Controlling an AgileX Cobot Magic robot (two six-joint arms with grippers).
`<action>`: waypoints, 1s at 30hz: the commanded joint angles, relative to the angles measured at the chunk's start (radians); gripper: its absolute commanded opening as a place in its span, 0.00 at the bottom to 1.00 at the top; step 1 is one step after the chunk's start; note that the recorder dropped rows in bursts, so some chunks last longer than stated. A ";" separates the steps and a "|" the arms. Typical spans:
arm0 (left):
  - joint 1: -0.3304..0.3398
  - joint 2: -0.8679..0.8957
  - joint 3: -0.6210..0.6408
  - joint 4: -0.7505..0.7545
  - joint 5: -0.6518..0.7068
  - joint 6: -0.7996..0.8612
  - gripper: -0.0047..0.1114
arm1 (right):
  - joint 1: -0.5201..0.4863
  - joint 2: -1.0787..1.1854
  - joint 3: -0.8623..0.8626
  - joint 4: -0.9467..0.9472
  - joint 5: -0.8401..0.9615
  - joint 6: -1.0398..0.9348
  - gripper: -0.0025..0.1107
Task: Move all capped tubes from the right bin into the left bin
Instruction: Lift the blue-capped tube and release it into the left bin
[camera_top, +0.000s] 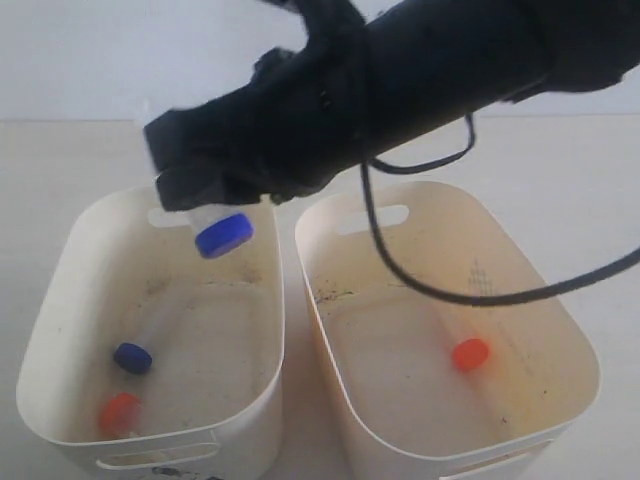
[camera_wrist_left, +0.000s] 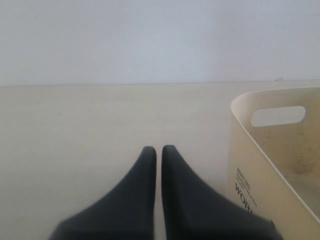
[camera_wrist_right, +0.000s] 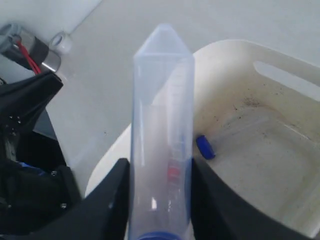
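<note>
Exterior: my right gripper (camera_top: 205, 195), blurred, seems to hold a blue-capped tube (camera_top: 224, 235) over the left bin (camera_top: 70, 290). One orange-capped tube (camera_top: 470, 354) lies in the right bin (camera_top: 450, 215).

Left wrist: I see the left gripper (camera_wrist_left: 156, 149) pinched together, empty.

Right wrist: the jaws clamp the tube's clear body.

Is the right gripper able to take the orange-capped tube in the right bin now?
Probably not yet: the right gripper holds a blue-capped tube above the left bin. Otherwise the orange-capped tube lies uncovered.
</note>
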 joint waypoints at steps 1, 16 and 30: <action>0.001 -0.003 -0.003 0.000 -0.004 -0.008 0.08 | 0.057 0.061 -0.006 0.008 -0.099 -0.102 0.15; 0.001 -0.003 -0.003 0.000 -0.004 -0.008 0.08 | 0.057 0.042 -0.006 -0.067 -0.086 0.055 0.02; 0.001 -0.003 -0.003 0.000 -0.004 -0.008 0.08 | 0.058 -0.077 -0.019 -1.238 0.428 1.159 0.02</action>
